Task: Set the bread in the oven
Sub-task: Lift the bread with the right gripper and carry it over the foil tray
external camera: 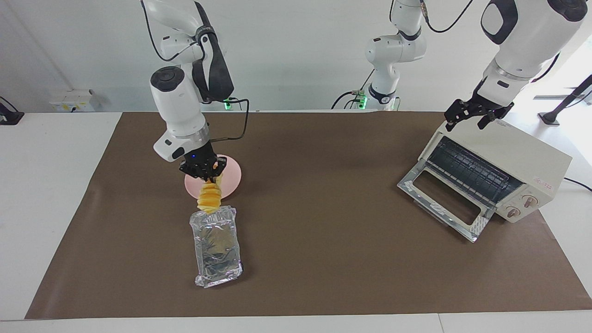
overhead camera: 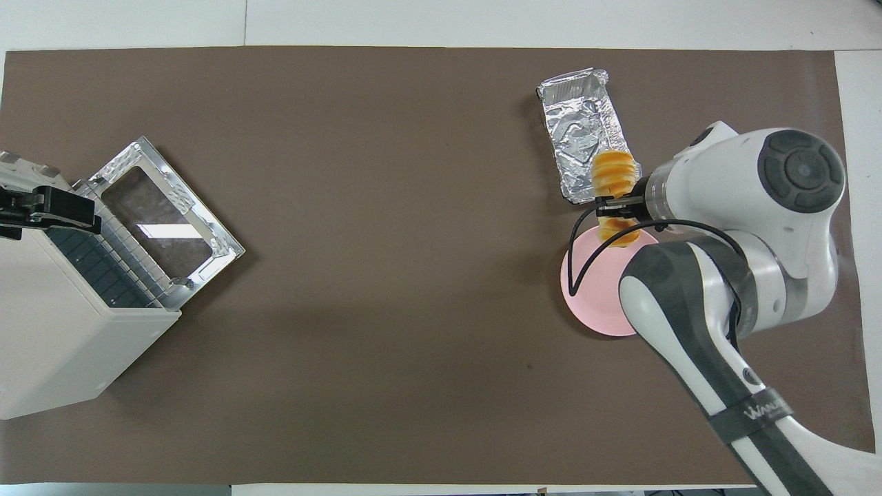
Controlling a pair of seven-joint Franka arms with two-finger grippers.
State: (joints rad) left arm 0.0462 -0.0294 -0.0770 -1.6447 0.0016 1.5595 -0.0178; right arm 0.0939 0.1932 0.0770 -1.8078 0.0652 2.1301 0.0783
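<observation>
Over the pink plate (external camera: 231,175) and foil tray (external camera: 216,245), the bread (external camera: 209,196) is hanging clamped in the right gripper (external camera: 204,172). Well apart, the oven (external camera: 499,171) is sitting with door (external camera: 444,203) dropped open, the left gripper (external camera: 476,113) waiting above it, jaws apart.

Robotics lab, white walls, paper-covered table (external camera: 323,259), mounted arms

Right gripper (overhead camera: 615,204) partly hidden under its own arm in the overhead view, oven (overhead camera: 62,324) cut off by that view's edge, pink plate (external camera: 230,178) partly covered by gripper and bread (external camera: 209,197), left gripper (external camera: 476,114) fingers' state unreadable
</observation>
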